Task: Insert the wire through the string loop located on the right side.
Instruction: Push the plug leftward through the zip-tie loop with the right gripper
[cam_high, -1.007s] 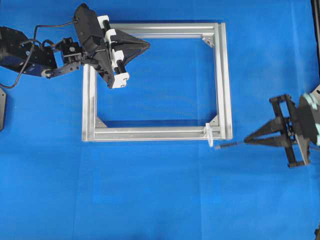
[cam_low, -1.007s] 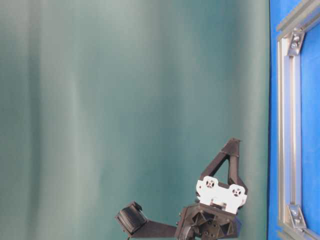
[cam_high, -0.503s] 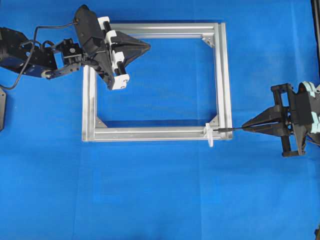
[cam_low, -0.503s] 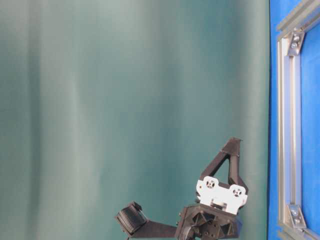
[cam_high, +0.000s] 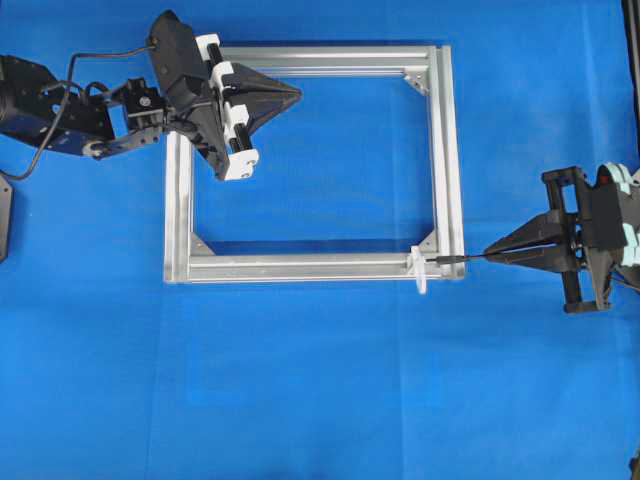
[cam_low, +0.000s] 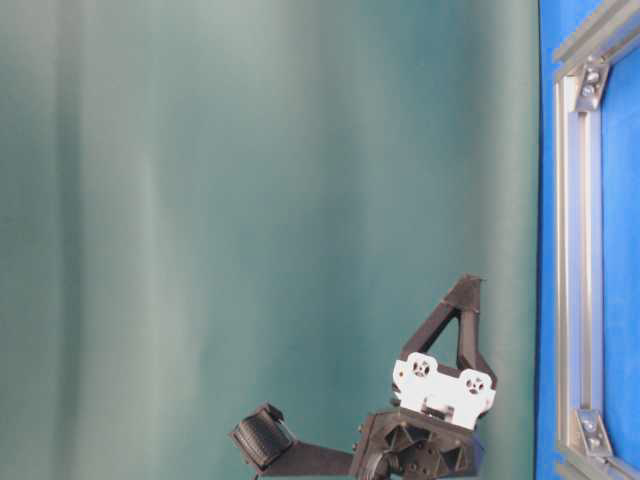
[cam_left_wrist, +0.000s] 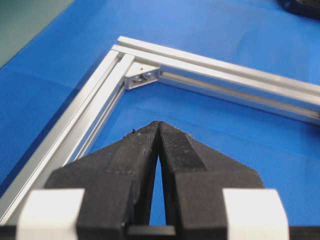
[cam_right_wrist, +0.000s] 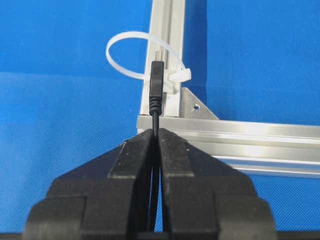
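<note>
Right wrist view: right end effector (cam_right_wrist: 155, 134) is clamping the wire (cam_right_wrist: 156, 87) fully closed, its plug tip sitting just before the string loop (cam_right_wrist: 131, 54) on the frame (cam_right_wrist: 235, 130), not yet through. Left end effector (cam_left_wrist: 158, 125) is idling closed, empty. Insertion is pending.
</note>
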